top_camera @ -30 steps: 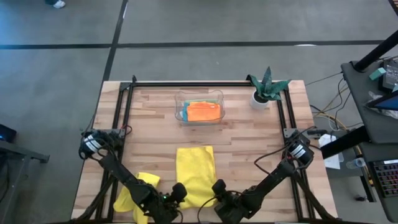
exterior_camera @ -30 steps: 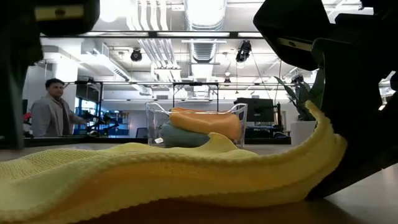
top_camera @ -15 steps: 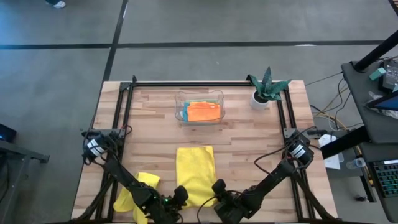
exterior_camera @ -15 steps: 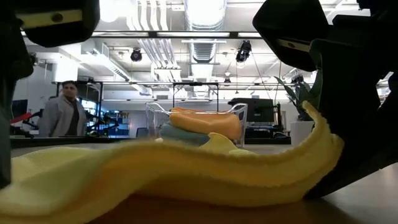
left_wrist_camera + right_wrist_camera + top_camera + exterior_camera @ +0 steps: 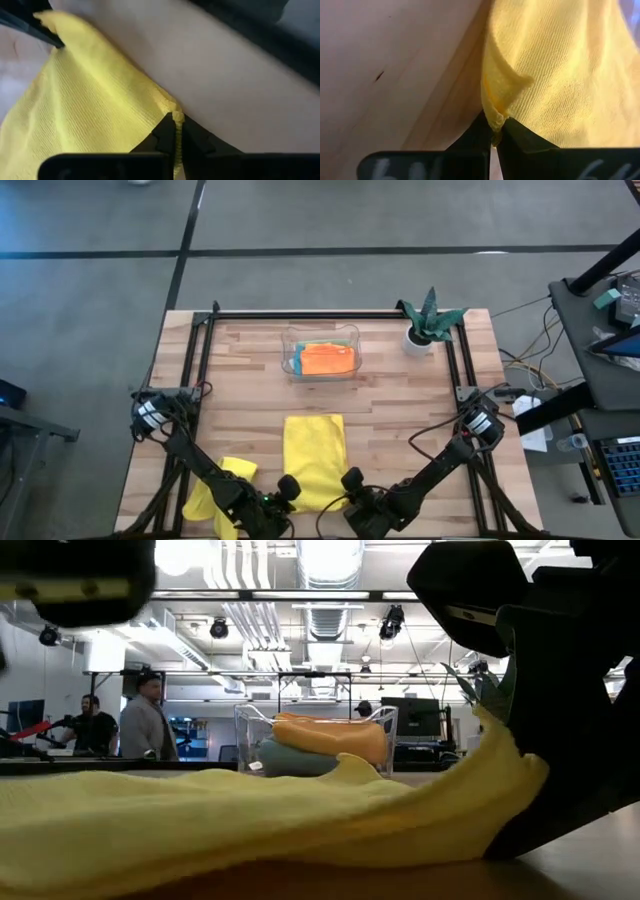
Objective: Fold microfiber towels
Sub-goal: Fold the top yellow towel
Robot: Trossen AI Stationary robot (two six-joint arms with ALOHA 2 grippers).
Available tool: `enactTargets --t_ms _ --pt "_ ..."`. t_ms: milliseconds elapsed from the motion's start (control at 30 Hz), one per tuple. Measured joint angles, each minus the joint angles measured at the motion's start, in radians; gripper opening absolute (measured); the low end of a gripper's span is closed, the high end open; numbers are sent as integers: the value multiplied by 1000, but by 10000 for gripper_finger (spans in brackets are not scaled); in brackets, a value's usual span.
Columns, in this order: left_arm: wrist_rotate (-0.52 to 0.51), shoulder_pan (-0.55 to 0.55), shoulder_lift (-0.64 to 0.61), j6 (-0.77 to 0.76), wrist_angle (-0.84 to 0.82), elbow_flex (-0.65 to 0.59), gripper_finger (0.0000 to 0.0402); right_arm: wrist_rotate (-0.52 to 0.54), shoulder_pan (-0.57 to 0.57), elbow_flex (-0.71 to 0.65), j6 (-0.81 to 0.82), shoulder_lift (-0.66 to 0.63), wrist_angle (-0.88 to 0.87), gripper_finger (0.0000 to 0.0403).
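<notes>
**Both grippers pinch the near corners of the yellow towel**

The left gripper (image 5: 175, 131) and right gripper (image 5: 494, 131) are each clamped on a near corner of the flat yellow towel (image 5: 315, 455). Its long axis runs away from the jaws toward the clear tray (image 5: 320, 352), so I judge a fold goes forward. Only the wrist views show cloth between the tips; the high view alone shows a second, crumpled yellow towel (image 5: 222, 492) outside the left jaws.

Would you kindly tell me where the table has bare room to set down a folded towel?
Bare wood lies between the clear tray and the flat yellow towel, along the left rail, and right of that towel below the plant. The near edge is crowded: the left claw and right claw each pinch a towel corner, with the crumpled yellow towel beside them.
</notes>
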Motion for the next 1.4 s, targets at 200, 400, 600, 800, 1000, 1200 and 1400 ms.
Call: enactTargets --t_ms 200,400,600,800,1000,1200,1400 --pt "54 -24 -51 -34 16 5 0 -68 9 0 112 -7 7 8" --pt "86 -33 -116 -66 15 -7 0 -110 25 35 119 -5 19 8" --pt "97 -34 -173 -78 25 -61 0 -93 24 72 130 -4 16 8" --pt "100 -23 -274 -120 144 -224 0 22 7 79 163 -19 3 8" --pt "100 5 -427 -152 350 -440 0 58 -41 45 170 -55 5 8" --pt "99 53 -533 -173 406 -569 0 51 -102 -13 171 -91 56 8" --pt "137 116 -582 -170 412 -614 0 39 -144 -185 145 -197 268 8"
